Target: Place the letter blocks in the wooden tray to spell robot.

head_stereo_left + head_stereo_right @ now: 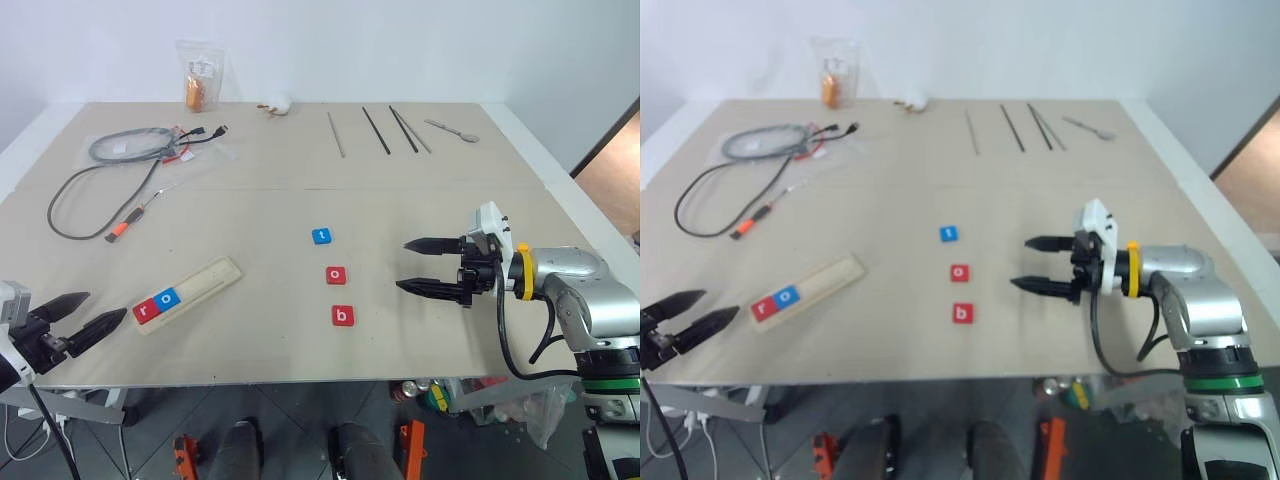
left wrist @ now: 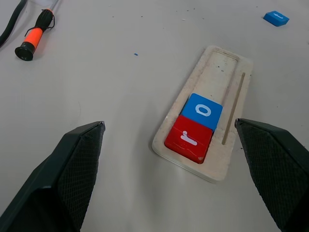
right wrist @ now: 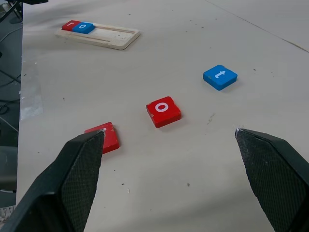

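The tray (image 1: 190, 294) lies slantwise on the bench (image 1: 300, 210), toward the robot's left and near the front edge. Two tiles sit in it at its near end, touching each other: the red r (image 1: 147, 310) outermost, the blue o (image 1: 169, 298) next to it. The rest of the tray's length is bare wood.

The other three tiles lie loose on the bench to the right of the tray, well apart from it, in a rough line running away from the robot. The red b (image 1: 343, 316) is nearest the front edge, the red o (image 1: 337, 275) beyond it, and the blue t (image 1: 321, 236) farthest back. None of them touch.

The left tool (image 1: 78, 320) hangs just off the near end of the tray, its jaws wide and holding nothing; in the left wrist view the r and o tiles sit between its two fingers (image 2: 72, 169), farther out along them. The right tool (image 1: 425, 266) is on the far side of the loose tiles from the tray, near the red o and b, pointing toward them, jaws wide and bare.

Behind the tray, toward the back of the bench, lie coiled cables (image 1: 120, 165).
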{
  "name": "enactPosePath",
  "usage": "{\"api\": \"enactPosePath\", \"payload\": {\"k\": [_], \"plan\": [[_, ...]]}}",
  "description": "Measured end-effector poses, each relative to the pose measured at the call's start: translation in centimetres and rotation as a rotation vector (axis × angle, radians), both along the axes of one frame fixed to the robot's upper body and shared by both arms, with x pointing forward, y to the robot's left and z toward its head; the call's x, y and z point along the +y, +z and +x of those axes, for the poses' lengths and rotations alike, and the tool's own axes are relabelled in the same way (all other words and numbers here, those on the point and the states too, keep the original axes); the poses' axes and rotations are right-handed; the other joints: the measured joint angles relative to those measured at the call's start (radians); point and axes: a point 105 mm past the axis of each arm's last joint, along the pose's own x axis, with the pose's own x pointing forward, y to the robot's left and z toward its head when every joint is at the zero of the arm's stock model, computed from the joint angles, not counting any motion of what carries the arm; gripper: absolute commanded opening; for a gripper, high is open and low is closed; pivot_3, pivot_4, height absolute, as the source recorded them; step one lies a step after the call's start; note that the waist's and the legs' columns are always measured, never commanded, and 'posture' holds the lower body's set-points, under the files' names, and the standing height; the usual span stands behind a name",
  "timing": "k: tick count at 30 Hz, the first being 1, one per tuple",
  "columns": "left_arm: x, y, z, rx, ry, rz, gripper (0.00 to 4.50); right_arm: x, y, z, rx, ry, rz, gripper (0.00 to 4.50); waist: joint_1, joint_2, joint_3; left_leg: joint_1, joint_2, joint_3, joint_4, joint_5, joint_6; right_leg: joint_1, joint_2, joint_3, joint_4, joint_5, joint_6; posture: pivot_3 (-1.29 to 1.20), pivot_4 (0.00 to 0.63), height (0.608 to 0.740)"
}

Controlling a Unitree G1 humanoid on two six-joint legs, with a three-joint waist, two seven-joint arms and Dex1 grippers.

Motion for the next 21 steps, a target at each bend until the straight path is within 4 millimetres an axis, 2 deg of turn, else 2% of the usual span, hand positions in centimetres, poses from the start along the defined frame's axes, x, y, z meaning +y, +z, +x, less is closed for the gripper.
{"api": "enactPosePath", "payload": {"k": [3, 10, 15, 21], "plan": [[-0.1, -0.1, -0.2, 0.008, -0.014, -0.001, 4.5, 0.1, 0.1, 0.2, -0.003, 0.001, -0.007, 4.46, -0.001, 0.0, 0.0, 0.0, 0.0, 0.0, 0.0, 0.0, 0.0, 0.0, 0.0, 0.0, 0.0, 0.0, 0.0, 0.0, 0.15, 0.74], [-0.9, 0.6, -1.1, 0.066, -0.195, -0.028, 4.5, 0.5, 0.9, 0.6, -0.024, 0.042, -0.044, 4.46, -0.003, 0.0, 0.0, 0.0, 0.0, 0.0, 0.0, 0.0, 0.0, -0.001, 0.0, 0.0, 0.0, 0.001, 0.0, 0.0, 0.15, 0.74], [-2.2, 0.7, -1.1, 0.145, -0.37, 0.045, 4.5, 2.5, 1.5, -0.4, -0.053, 0.169, -0.09, 4.46, -0.003, 0.0, 0.0, 0.0, 0.001, 0.0, 0.0, 0.0, 0.0, -0.001, 0.0, 0.0, 0.0, 0.001, -0.001, 0.0, 0.15, 0.74], [-2.9, -0.2, 1.1, 0.2, -0.428, 0.142, 4.5, 5.3, 1.9, -1.0, -0.085, 0.304, -0.098, 4.46, -0.003, 0.0, 0.0, 0.0, 0.001, 0.0, 0.0, 0.0, 0.0, -0.001, 0.001, 0.0, 0.001, 0.001, -0.001, 0.0, 0.15, 0.74]]}}
